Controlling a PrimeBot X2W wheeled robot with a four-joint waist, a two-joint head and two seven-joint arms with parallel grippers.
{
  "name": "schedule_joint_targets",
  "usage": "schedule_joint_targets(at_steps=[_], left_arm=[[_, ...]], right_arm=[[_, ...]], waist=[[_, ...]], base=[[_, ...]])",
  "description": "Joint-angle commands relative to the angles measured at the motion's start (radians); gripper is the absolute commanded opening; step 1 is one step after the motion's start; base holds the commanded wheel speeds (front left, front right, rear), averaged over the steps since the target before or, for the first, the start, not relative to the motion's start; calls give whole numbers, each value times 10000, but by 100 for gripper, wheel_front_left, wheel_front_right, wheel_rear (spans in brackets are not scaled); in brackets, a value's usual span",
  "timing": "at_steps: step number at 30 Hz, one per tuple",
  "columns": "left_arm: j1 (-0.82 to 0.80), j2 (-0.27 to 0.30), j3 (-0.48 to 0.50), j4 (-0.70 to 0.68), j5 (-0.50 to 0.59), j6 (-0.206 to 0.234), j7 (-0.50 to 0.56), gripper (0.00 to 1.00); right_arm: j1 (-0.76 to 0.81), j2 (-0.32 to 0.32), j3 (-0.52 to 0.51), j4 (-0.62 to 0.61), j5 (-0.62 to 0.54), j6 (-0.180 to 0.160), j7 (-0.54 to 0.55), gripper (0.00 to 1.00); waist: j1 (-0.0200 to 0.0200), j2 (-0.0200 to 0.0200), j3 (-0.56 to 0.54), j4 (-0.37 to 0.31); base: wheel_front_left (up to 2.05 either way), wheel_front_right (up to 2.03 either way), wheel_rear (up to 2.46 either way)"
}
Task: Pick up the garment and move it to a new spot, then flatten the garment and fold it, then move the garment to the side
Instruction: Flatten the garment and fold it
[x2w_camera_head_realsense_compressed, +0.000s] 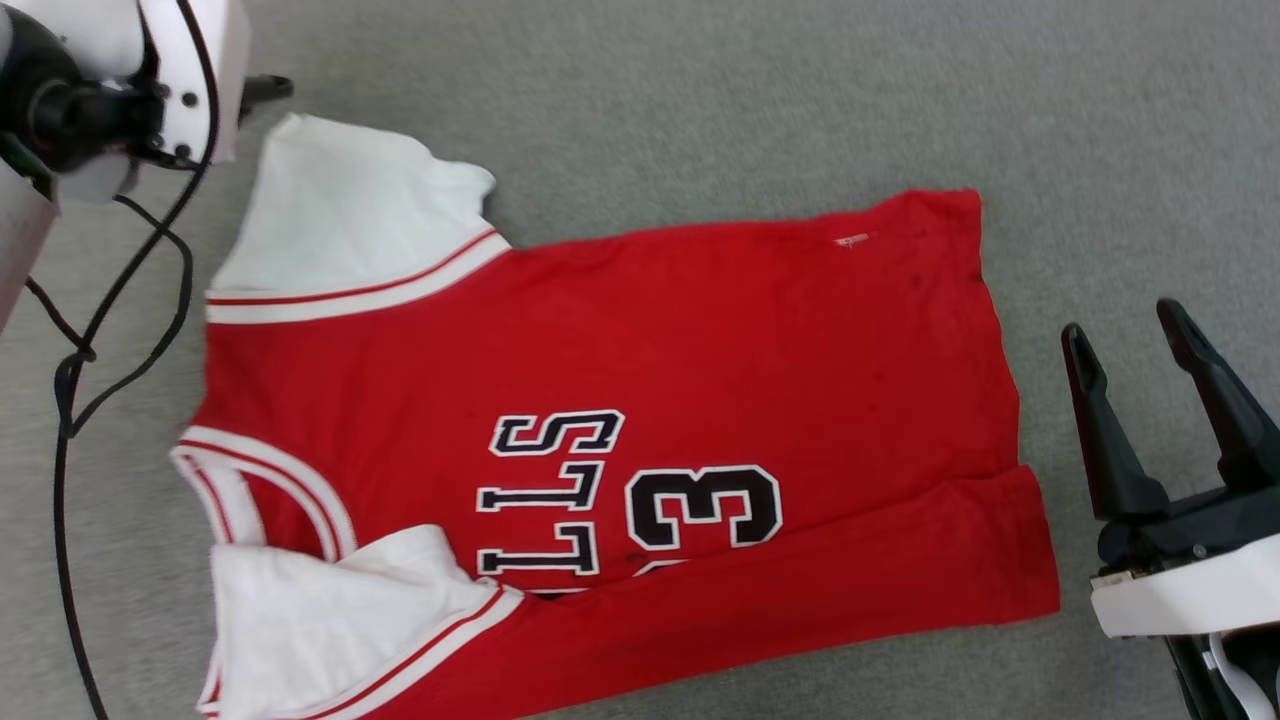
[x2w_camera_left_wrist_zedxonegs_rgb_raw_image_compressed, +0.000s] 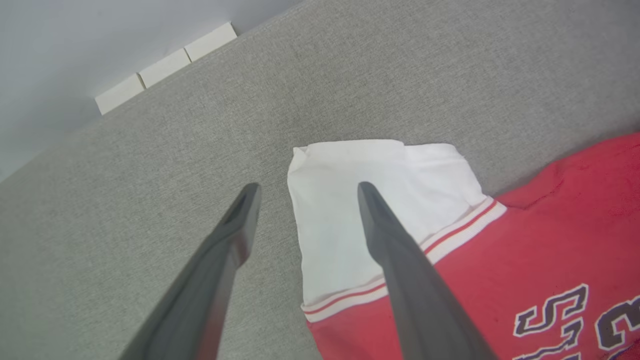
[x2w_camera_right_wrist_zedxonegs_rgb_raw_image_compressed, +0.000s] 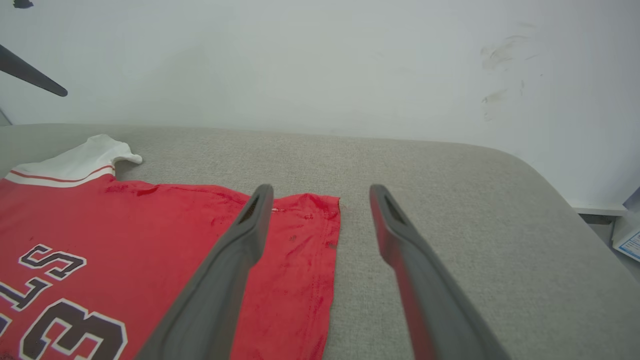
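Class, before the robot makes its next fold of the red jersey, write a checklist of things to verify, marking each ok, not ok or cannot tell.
1. The left gripper is open: ok.
2. The right gripper is open: ok.
3. The left gripper is above the far sleeve at its edge: ok.
4. The garment has its near long edge folded over the body: ok, it covers part of the letters.
5. The near sleeve lies flat: not ok, rumpled.
6. The whole garment is on the grey surface: cannot tell, the head view cuts off its near edge.
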Motion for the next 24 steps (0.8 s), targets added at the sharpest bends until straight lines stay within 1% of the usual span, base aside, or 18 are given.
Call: schedule_joint_targets(at_steps=[1, 3, 4, 6, 9, 13, 14, 15, 17, 20, 24], left_arm=[[-205, -91, -5, 333, -66, 162, 268, 100], [-399, -21, -189, 615, 162, 128, 507, 100], [-401, -47, -170, 788, 72, 155, 609, 100], [-449, -53, -282, 1021, 228, 136, 694, 100], [-227, 15, -547, 1387, 380, 57, 839, 100], [101, -56, -747, 1670, 336, -44, 981, 100], [189, -82, -795, 1711, 304, -108, 1011, 56], [292, -124, -828, 1790, 283, -220, 872, 0], [147, -102, -795, 1749, 362, -293, 584, 0], [7, -222, -690, 1652, 375, -425, 13, 0], [151, -420, -721, 1397, 305, -574, -669, 0]], right_arm=[[-264, 88, 52, -61, 55, -4, -95, 100], [-430, 86, 132, -72, 62, -4, -132, 100], [-524, 99, 139, -67, 74, -5, -172, 100], [-621, 96, 154, -3, 81, -4, -232, 100], [-723, 101, 189, 108, 119, -4, -349, 100], [-759, 82, 186, 204, 126, -5, -434, 100], [-766, 70, 158, 237, 137, -4, -451, 100], [-848, 10, 96, 303, 152, -4, -453, 100], [-909, -107, 93, 311, 121, -4, -409, 100], [-1075, -366, -80, 241, 44, -4, -262, 100], [-1670, -1105, -118, 105, 47, -4, 389, 100]], waist=[[-1, -1, 795, -625], [-1, -1, 1059, -804], [-1, -1, 1180, -887], [-1, -1, 1362, -991], [-1, -1, 1547, -1076], [-1, -1, 1587, -1070], [-1, -1, 1574, -1044], [-1, -1, 1423, -921], [-1, -1, 1246, -786], [-1, -1, 841, -523], [-1, -1, 271, -142]], base=[[0, 0, 0], [0, 0, 0], [0, 0, 0], [0, 0, 0], [0, 0, 0], [0, 0, 0], [0, 0, 0], [0, 0, 0], [0, 0, 0], [0, 0, 0], [0, 0, 0]])
